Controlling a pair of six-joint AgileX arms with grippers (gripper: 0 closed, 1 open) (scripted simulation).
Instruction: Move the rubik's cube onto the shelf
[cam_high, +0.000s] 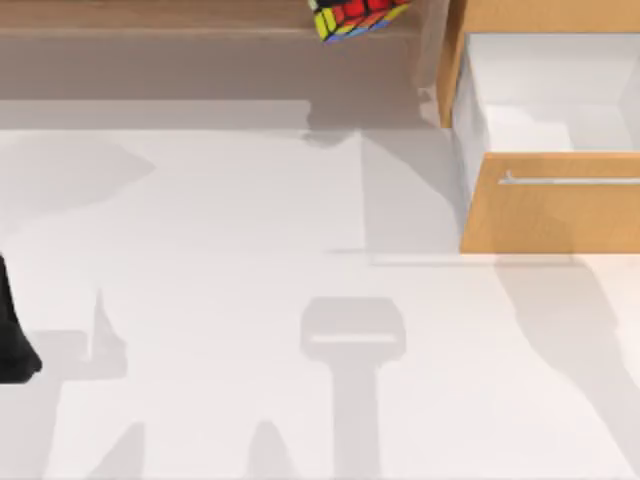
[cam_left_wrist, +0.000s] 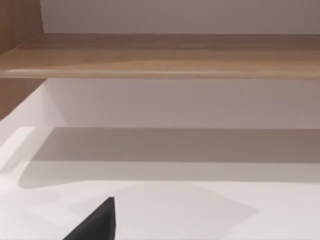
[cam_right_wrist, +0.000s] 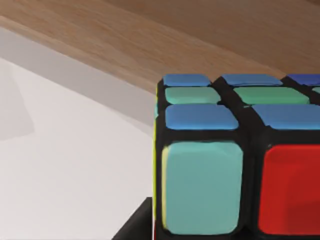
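While the right gripper's hold cannot be told, the rubik's cube sits tilted over the shelf, just beside the drawer cabinet, whose drawer stands open. My left arm is parked well apart from the shelf.

Shelf runs along the far edge of the table, from the left side to just short of the cabinet. Rubik's cube sits tilted at the shelf's right end. Drawer cabinet stands at far right, beside the shelf, its drawer pulled out toward the front. Left arm at the left edge, nearer the front.
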